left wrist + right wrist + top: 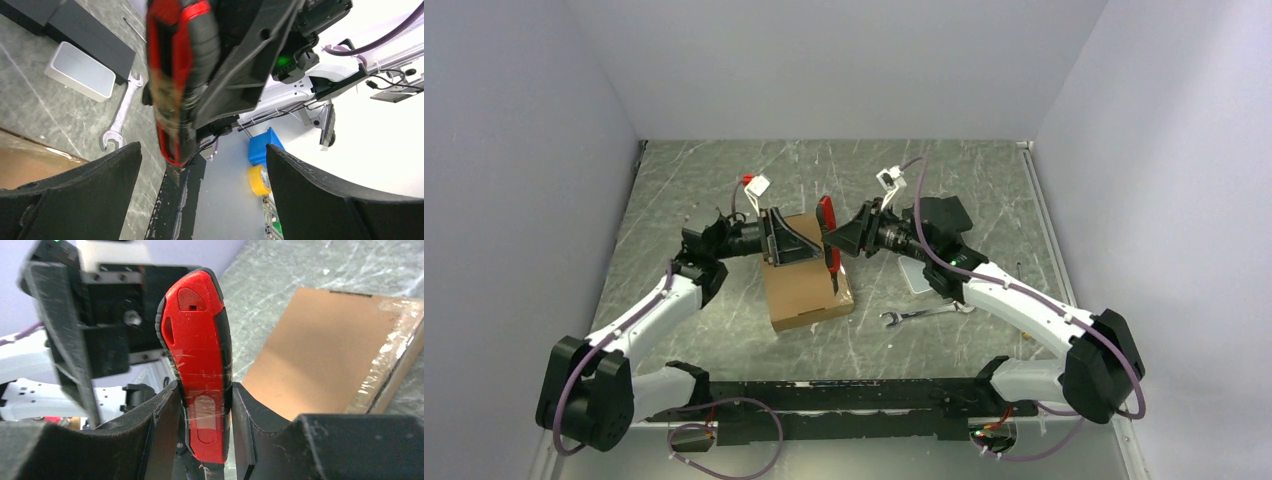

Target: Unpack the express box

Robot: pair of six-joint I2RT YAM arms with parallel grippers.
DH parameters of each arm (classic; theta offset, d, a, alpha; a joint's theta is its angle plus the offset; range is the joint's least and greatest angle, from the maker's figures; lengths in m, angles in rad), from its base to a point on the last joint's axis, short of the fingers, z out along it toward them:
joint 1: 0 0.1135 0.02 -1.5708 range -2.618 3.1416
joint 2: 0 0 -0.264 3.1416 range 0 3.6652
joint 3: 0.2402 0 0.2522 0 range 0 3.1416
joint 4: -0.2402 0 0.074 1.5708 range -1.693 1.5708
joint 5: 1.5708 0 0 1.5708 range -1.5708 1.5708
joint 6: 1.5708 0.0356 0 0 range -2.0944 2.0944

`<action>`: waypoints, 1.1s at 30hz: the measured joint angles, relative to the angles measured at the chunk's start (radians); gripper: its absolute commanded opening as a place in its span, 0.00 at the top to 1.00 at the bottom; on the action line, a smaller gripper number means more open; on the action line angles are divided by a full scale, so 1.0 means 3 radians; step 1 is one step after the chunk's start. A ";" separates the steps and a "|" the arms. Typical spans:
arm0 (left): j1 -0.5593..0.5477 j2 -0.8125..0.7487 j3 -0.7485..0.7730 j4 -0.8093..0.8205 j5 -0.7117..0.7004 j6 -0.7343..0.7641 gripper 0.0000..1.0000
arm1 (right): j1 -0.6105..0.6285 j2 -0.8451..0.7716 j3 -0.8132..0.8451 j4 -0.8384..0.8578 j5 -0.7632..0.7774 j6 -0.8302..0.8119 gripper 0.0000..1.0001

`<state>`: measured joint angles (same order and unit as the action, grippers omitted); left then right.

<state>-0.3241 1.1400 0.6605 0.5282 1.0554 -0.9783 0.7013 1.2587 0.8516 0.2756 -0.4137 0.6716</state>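
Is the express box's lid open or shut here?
Shut. The express box lies flat with its lid down, and clear tape covers its edge seam in the right wrist view.

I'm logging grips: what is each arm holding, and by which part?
The right gripper holds the red knife, jaws on its lower handle. The left gripper is open, holding nothing.

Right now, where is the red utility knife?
Centre of the top view, the red utility knife is clamped in the right gripper, above the right side of the express box, facing the open left gripper.
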 measured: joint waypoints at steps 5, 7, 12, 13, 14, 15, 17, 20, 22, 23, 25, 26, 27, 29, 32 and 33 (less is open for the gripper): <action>-0.0205 0.0098 -0.0126 0.0272 -0.0053 -0.0076 0.04 | 0.0003 -0.0203 -0.0154 0.0231 0.0005 0.0156 1.00; -0.0261 0.0089 -0.0130 0.0327 -0.0075 -0.0067 0.02 | 0.0003 -0.0254 -0.0224 0.0303 0.0003 0.0228 1.00; -0.0295 0.0000 -0.0130 0.0355 -0.0114 -0.0031 0.01 | 0.0003 -0.0270 -0.0248 0.0463 -0.0086 0.0417 1.00; -0.0296 -0.0011 -0.0130 0.0373 -0.0113 -0.0028 0.01 | 0.0003 -0.0270 -0.0248 0.0504 -0.0121 0.0449 1.00; -0.0296 -0.0014 -0.0130 0.0399 -0.0113 -0.0027 0.03 | 0.0003 -0.0268 -0.0248 0.0540 -0.0155 0.0484 1.00; -0.0298 -0.0014 -0.0130 0.0421 -0.0113 -0.0032 0.05 | 0.0003 -0.0268 -0.0247 0.0577 -0.0188 0.0514 1.00; -0.0299 -0.0004 -0.0130 0.0477 -0.0111 -0.0053 0.08 | 0.0006 -0.0268 -0.0245 0.0636 -0.0238 0.0566 1.00; -0.0300 0.0033 -0.0130 0.0655 -0.0108 -0.0139 0.16 | 0.0019 -0.0268 -0.0240 0.0685 -0.0286 0.0608 1.00; -0.0303 0.0062 -0.0130 0.0763 -0.0108 -0.0195 0.19 | 0.0034 -0.0266 -0.0237 0.0701 -0.0301 0.0623 1.00; -0.0308 0.0081 -0.0130 0.0809 -0.0108 -0.0214 0.21 | 0.0042 -0.0263 -0.0237 0.0711 -0.0306 0.0632 1.00; -0.0322 0.0118 -0.0130 0.0872 -0.0107 -0.0238 0.24 | 0.0053 -0.0256 -0.0237 0.0740 -0.0312 0.0651 1.00; -0.0334 0.0142 -0.0130 0.0905 -0.0107 -0.0254 0.26 | 0.0061 -0.0252 -0.0237 0.0759 -0.0312 0.0660 1.00; -0.0346 0.0161 -0.0130 0.0933 -0.0108 -0.0273 0.28 | 0.0069 -0.0251 -0.0237 0.0774 -0.0312 0.0670 1.00; -0.0366 0.0186 -0.0130 0.0966 -0.0108 -0.0287 0.31 | 0.0078 -0.0248 -0.0237 0.0801 -0.0310 0.0680 1.00; -0.0376 0.0183 -0.0130 0.1011 -0.0112 -0.0296 0.37 | 0.0094 -0.0212 -0.0214 0.0825 -0.0312 0.0680 1.00; -0.0378 0.0179 -0.0130 0.1012 -0.0116 -0.0292 0.41 | 0.0104 -0.0184 -0.0189 0.0824 -0.0312 0.0679 1.00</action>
<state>-0.4374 1.1938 0.6216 0.8318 1.0206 -1.0660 0.7326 1.2034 0.7948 0.5228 -0.5072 0.8753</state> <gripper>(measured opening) 0.674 0.415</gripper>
